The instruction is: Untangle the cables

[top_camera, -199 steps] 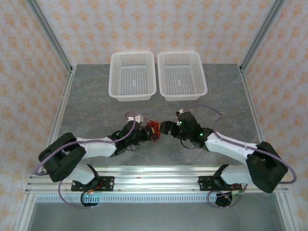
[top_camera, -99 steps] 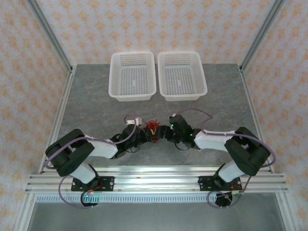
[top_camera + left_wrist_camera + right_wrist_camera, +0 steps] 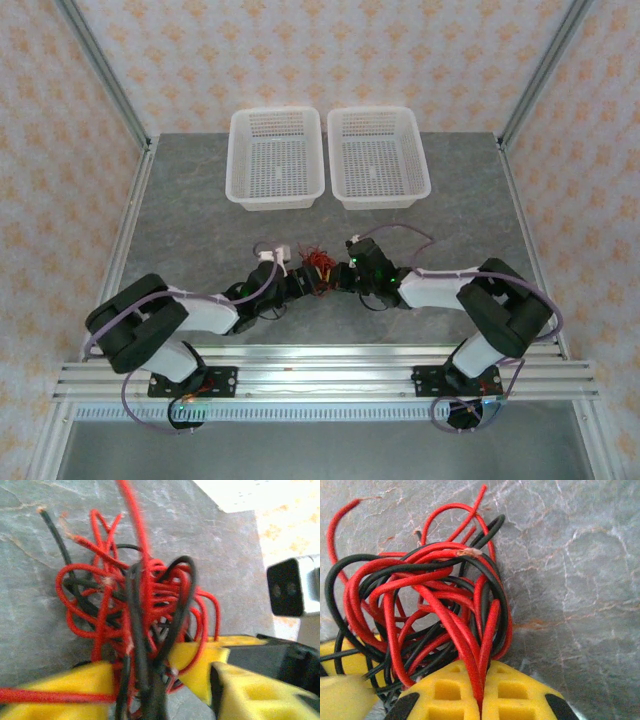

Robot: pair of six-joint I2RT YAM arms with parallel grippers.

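Close in, the left gripper [image 3: 142,679] opens around red and black strands of the cables [image 3: 150,595]. The right gripper [image 3: 481,682] pinches a red strand, fingers tight together. The tangle bunches between them, low over the grey table [image 3: 180,220]. Beyond stand two white baskets [image 3: 276,190], side by side.

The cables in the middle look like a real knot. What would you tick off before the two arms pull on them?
1. Right fingers closed on a strand: ok, a red one is pinched between them.
2. Left fingers have strands between them: ok, black and red ones.
3. Each side has a different strand: cannot tell, the knot hides where they run.
4. Cables loose enough to slide apart: not ok, red and black loops are tightly interwoven.
5. Loose ends free: ok, several stick out of the bundle.
6. Baskets away from the pull: ok, they sit at the far side of the table.
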